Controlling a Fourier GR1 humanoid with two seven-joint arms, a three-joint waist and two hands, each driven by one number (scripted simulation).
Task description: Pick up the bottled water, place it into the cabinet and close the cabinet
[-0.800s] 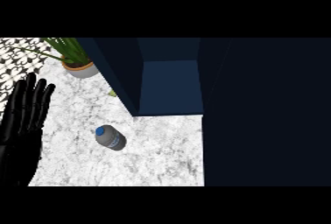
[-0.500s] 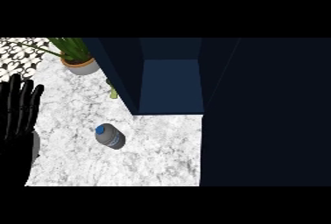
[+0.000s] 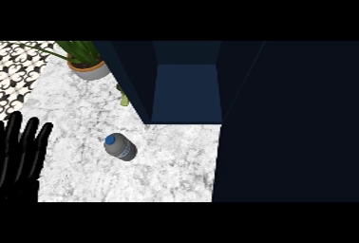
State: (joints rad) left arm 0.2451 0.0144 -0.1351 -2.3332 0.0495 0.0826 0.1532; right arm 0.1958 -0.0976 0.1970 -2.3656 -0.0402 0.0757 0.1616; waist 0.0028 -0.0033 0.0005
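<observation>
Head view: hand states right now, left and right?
Left hand: open, fingers straight, at the view's left edge, holding nothing.
Right hand: not in view.

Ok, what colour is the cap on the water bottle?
Blue, on a grey bottle standing on the counter, seen in the head view.

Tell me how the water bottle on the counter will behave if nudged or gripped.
The bottled water looks rounded and smooth, so it may slip in curled fingers. It seems to stand on a narrow base, so a sideways nudge would probably tip it, then let it roll across the marble counter.
</observation>
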